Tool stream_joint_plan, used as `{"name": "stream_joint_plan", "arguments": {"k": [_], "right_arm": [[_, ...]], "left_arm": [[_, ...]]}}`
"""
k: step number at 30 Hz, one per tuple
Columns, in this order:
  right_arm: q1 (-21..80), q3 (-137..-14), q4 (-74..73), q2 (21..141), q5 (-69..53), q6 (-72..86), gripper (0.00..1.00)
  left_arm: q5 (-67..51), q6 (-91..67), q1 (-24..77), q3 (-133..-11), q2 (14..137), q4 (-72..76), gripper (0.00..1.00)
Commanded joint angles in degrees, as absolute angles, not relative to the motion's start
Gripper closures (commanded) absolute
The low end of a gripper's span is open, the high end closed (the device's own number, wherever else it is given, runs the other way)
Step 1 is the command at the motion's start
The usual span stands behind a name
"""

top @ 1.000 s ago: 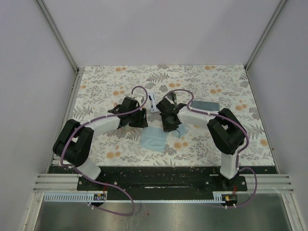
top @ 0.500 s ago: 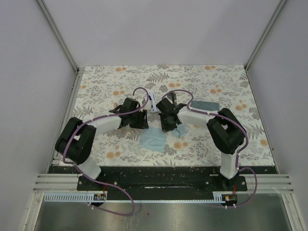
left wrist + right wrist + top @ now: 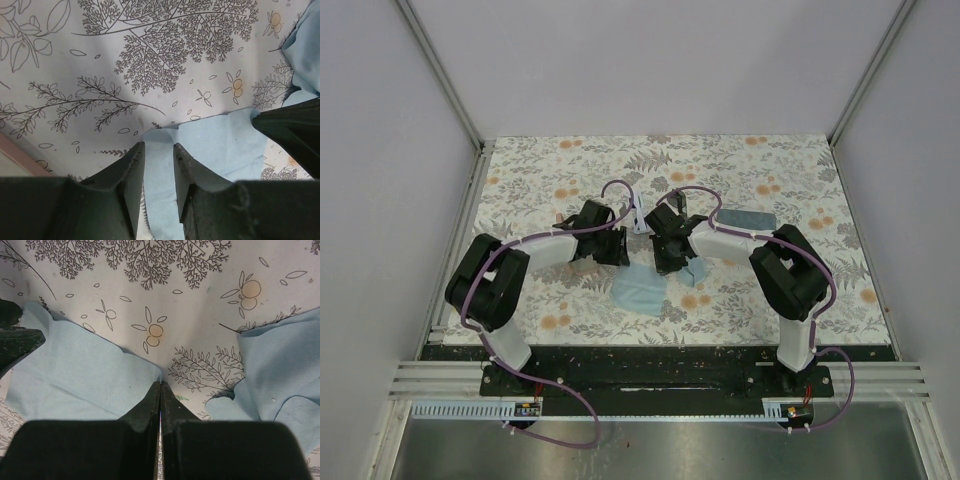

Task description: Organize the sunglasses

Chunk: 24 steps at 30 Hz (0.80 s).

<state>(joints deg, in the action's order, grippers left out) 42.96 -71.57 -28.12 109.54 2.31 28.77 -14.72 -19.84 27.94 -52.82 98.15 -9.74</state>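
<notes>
left gripper (image 3: 158, 146) a quarter open, straddling a corner of the light blue cloth (image 3: 220, 145), right gripper (image 3: 160, 383) pinched closed at that cloth's edge, white-framed sunglasses (image 3: 638, 216) sitting on the table (image 3: 550, 170) just beyond both

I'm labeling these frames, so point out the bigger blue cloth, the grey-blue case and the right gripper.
bigger blue cloth (image 3: 638, 292), top view, its bare near half.
grey-blue case (image 3: 748, 217), top view, middle of its lid.
right gripper (image 3: 160, 386), right wrist view, where the shut fingertips meet.
</notes>
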Motion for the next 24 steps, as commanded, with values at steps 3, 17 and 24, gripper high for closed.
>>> {"name": "stream_joint_plan", "arguments": {"k": [3, 17, 24], "right_arm": [[42.7, -71.9, -28.3, 109.3, 1.6, 28.3, 1.00], [41.9, -71.5, -28.2, 108.5, 1.1, 28.5, 1.00], [41.5, -70.9, -28.3, 108.0, 1.0, 28.3, 1.00]], "left_arm": [[-16.2, -19.2, 27.5, -54.6, 100.6, -9.4, 0.74], [-15.0, -19.0, 27.5, -55.6, 101.1, -9.5, 1.00], [-10.4, -18.3, 26.7, -54.4, 96.0, -10.0, 0.80]]}}
